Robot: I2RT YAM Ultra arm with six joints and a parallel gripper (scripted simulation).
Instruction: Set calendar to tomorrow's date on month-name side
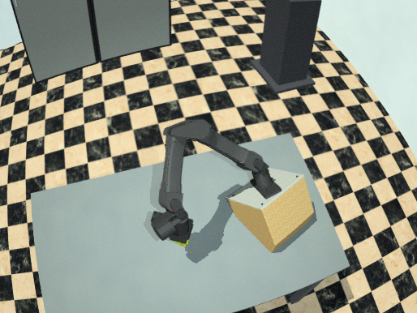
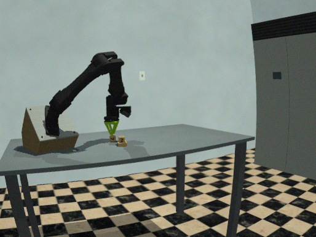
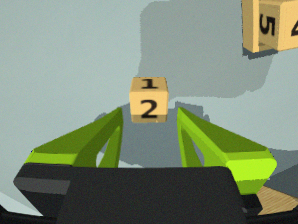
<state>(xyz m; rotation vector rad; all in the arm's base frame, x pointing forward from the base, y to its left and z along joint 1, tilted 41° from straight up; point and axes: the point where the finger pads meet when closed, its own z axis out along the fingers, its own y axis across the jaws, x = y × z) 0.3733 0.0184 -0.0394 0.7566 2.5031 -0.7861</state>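
The half-open, empty hand [image 3: 149,137] hovered just above the cube [image 3: 149,100] marked 2, which lay centred between its fingers.

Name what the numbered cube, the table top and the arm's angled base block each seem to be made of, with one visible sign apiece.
Cube: likely pale wood, matte tan faces with black printed digits.
Table top: smooth grey, perhaps painted metal or laminate; even, soft sheen.
Base block: wood-like, tan grained sides, under a light grey plate with corner screws.
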